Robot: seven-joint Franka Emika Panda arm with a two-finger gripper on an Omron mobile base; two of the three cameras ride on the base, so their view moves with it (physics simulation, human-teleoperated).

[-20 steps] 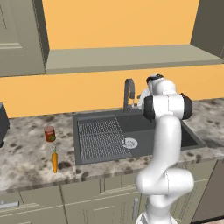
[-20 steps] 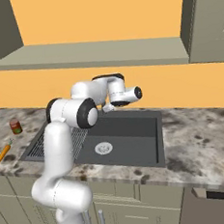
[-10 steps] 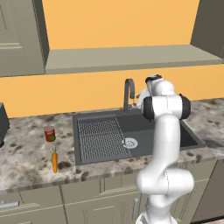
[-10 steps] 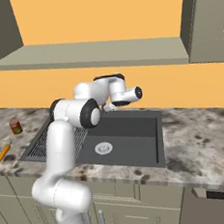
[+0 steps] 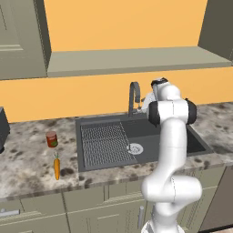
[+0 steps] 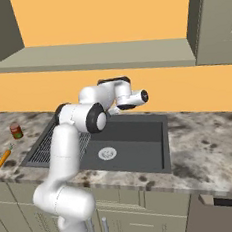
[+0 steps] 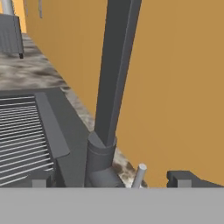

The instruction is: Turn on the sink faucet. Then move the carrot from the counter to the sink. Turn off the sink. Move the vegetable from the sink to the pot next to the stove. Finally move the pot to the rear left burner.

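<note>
Faucet (image 7: 113, 87) apparently between open end effector (image 7: 111, 180) fingertips.

A short red can (image 5: 51, 139) stands upright near a black-and-silver microwave (image 5: 2, 129).

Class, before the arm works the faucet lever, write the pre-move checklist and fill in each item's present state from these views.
1. Gripper open: ok, fingertips stand wide apart.
2. Gripper lined up on the sink faucet: ok, its base sits between the tips.
3. Lever within the jaws: cannot tell, only its end shows.
4. Water running: not ok, none seen in the sink.
5. Carrot waiting on the counter: ok.
6. Red can apart from the carrot: ok.
</note>
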